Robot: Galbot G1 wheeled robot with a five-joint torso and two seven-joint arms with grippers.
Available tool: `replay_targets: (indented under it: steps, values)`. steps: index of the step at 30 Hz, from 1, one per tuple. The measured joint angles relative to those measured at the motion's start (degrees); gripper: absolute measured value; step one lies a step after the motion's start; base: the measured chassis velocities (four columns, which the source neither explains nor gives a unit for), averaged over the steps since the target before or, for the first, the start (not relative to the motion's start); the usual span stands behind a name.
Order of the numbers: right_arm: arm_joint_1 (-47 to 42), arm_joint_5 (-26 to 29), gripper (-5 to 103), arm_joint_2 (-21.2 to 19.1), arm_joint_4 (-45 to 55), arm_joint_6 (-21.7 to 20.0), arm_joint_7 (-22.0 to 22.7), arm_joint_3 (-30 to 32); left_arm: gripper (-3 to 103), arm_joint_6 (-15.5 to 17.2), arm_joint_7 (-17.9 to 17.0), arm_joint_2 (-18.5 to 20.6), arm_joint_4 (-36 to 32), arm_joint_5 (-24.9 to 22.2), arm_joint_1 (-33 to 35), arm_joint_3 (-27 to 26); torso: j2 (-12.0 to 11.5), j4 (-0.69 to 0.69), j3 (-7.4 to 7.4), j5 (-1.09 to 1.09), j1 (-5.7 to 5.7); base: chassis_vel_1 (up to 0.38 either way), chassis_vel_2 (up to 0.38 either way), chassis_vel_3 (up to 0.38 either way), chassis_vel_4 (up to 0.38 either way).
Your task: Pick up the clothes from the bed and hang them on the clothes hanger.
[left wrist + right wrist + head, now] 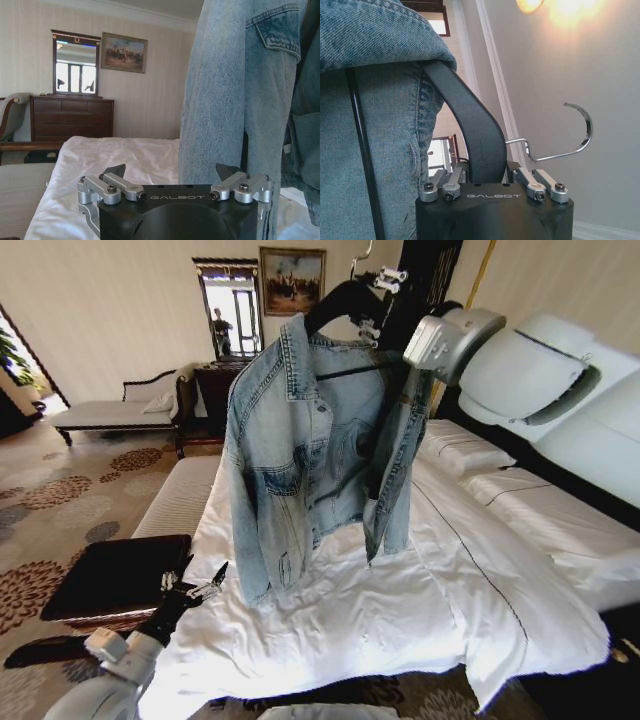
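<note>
Denim jacket held up on a hanger over the bed

The bed (400, 610) spreads across the lower middle and right of the frame; above it the jacket (310, 450) hangs at centre on the hanger (345, 300) — clamped at upper centre by the right gripper (380, 295). The left gripper (195, 585) sits lower left, fingers spread wide, holding nothing.

Lt-blue faded jacket (300, 440) – black hanger (340, 302).
</note>
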Motion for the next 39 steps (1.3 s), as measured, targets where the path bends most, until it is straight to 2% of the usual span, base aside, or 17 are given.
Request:
replay_targets:
  steps: [8, 19, 39]
  values:
    - [-0.48, 0.13, 35, -1.8, 2.38, -1.55, -0.03, -0.32, 100, -1.58, -1.3, -0.09, 0.02, 1.28, -0.43, -0.05, 0.0, 0.0, 0.0, 0.01, 0.0, 0.0, 0.0, 0.0, 0.0]
    - [0.52, 0.13, 35, -2.34, 3.34, -2.3, 0.04, -0.01, 100, -0.94, -1.0, -0.21, 0.0, 1.36, -0.7, 0.73, 0.0, 0.01, 0.0, -0.01, 0.0, -0.002, -0.002, -0.002, -0.005]
    - [0.13, 0.63, 35, -7.34, 7.21, -3.42, -0.96, 1.2, 100, -0.16, -0.64, -0.04, 0.3, 3.05, -1.13, 1.84, 0.0, -0.01, 0.0, 0.01, 0.0, -0.079, -0.081, -0.084, -0.093]
